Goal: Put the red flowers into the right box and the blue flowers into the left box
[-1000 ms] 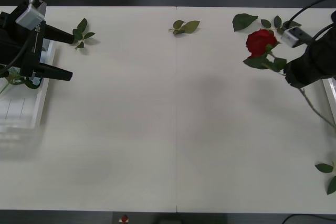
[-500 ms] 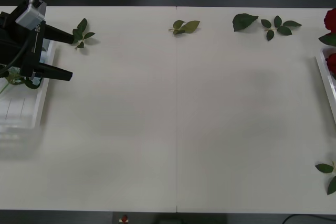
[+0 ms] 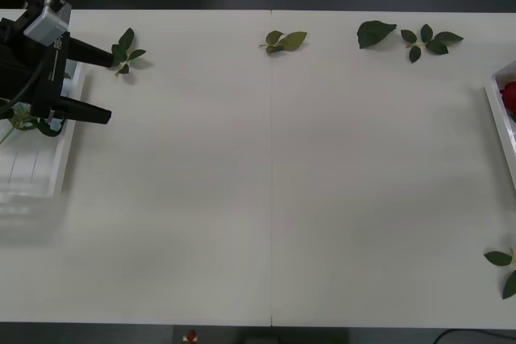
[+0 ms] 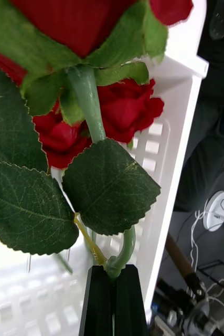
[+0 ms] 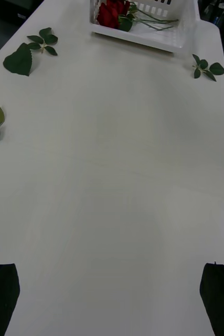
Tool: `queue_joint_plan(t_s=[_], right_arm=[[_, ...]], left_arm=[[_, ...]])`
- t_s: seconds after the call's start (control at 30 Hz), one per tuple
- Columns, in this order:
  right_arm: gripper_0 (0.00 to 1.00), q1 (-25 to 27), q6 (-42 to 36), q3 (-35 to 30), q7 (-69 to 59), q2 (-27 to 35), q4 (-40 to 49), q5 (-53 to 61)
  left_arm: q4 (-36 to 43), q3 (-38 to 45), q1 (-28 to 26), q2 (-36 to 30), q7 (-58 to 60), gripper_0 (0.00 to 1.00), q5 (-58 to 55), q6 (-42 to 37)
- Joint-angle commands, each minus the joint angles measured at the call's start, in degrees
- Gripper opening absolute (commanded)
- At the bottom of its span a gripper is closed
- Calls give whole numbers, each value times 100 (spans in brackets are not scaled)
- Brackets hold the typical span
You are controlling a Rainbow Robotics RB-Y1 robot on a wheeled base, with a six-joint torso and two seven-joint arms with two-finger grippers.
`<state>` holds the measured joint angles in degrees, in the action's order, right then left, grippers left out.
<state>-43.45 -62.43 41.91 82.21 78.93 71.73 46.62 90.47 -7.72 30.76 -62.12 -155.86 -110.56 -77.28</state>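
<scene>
Right gripper (image 4: 113, 273) pinching a red rose (image 4: 80, 21) by its stem above roses in the right box (image 4: 174, 100), left gripper (image 3: 101, 86) parted at nine o'clock over the left box (image 3: 56, 175), worktop (image 3: 274, 183)

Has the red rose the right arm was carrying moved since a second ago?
Yes. It was above the table near the loose leaves; it has gone rightward, and the right end effector now holds it by the stem over the right box.

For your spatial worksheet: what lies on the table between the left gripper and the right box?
Bare table, in the left wrist view, from the left gripper to the right box.
</scene>
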Motion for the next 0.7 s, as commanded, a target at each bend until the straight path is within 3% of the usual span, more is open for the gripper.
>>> queue_joint_plan(t_s=[0.03,0.4,0.7], right_arm=[[0,-59,320,-122,102,-457,-661,-601],[0,64,1295,-104,58,-1020,-1874,-1269],[0,442,1998,-122,23,-1055,-2181,-1357]], left_arm=[[24,113,141,-134,86,100,-18,-15],[24,113,141,-134,86,100,-18,-15],[24,113,141,-134,86,100,-18,-15]])
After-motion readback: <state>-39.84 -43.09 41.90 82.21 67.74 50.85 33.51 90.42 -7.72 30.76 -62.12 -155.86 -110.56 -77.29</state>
